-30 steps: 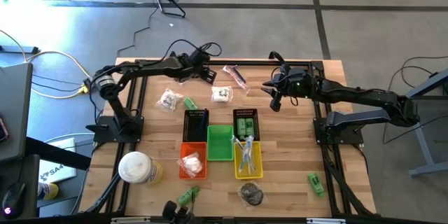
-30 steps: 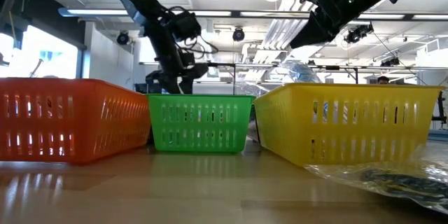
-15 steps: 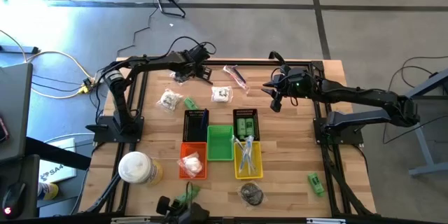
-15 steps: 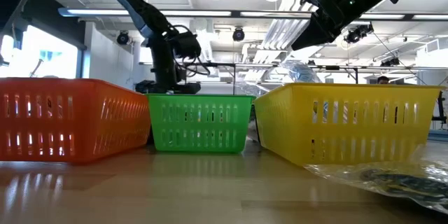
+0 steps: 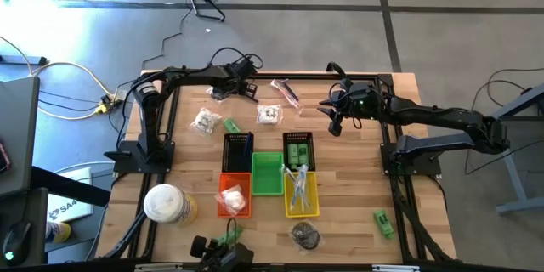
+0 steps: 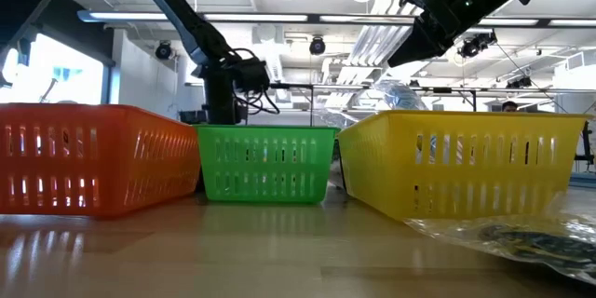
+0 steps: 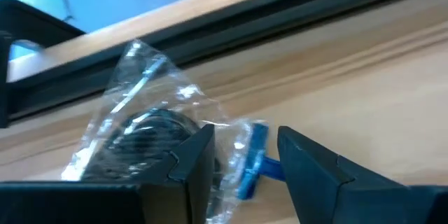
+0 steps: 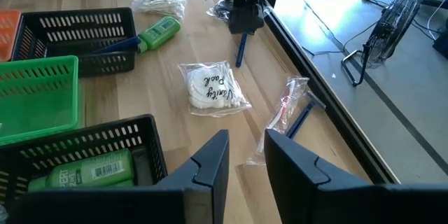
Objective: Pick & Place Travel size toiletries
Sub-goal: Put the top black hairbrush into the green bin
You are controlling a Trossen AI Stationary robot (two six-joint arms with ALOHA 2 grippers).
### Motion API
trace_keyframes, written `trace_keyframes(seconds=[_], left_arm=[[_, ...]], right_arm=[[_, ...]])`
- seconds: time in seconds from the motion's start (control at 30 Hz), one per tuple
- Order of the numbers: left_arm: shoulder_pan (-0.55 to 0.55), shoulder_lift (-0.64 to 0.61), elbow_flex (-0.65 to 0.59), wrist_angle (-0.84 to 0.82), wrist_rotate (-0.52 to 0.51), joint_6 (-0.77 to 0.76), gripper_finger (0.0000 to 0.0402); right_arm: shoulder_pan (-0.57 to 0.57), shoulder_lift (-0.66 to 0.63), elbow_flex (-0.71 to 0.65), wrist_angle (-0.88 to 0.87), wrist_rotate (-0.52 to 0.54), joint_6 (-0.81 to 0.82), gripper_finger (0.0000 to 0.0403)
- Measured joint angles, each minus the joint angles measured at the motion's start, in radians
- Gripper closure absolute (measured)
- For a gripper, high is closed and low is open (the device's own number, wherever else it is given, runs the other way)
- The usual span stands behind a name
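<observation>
**Left gripper low over a bare razor at the table's far edge**

The room is a wide hall with a grey floor and, in the low view, ceiling lights and pipework. In it stands the wooden table (image 5: 348, 212), framed by dark rails.

The left arm reaches across the far side of the table and holds the left gripper (image 5: 247, 90) low at the far edge. Its jaws stand partly apart and grip nothing. A bare blue-handled razor beside a black item in clear wrap (image 7: 250, 161) lies right below them, its handle showing in the gap between the fingers (image 7: 183, 159).

The right arm stretches in from the other side, with the right gripper (image 5: 333, 121) held up above the board, well apart from the left one. Its jaws are narrowly apart and empty. Ahead of it lie a white wrapped pack (image 8: 210, 89) and a red wrapped stick (image 8: 283, 112). A black basket (image 5: 298, 149) with green bottles (image 8: 87, 172) sits just beside and below it.

Farther toward the near edge stand the green basket (image 5: 266, 172), yellow basket (image 5: 301, 192) and orange basket (image 5: 233, 195), side by side.
</observation>
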Motion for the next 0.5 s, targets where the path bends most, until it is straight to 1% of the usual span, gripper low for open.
trace_keyframes(seconds=[0.1, 0.5], left_arm=[[0.0, 0.0, 0.0, -0.001, -0.037, 0.0, 0.025], [0.002, 0.0, 0.0, 0.009, -0.043, 0.006, 0.025]], right_arm=[[0.0, 0.0, 0.0, 0.0, 0.0, 0.0, 0.0319], [0.0, 0.0, 0.0, -0.004, 0.0, 0.0, 0.0319]])
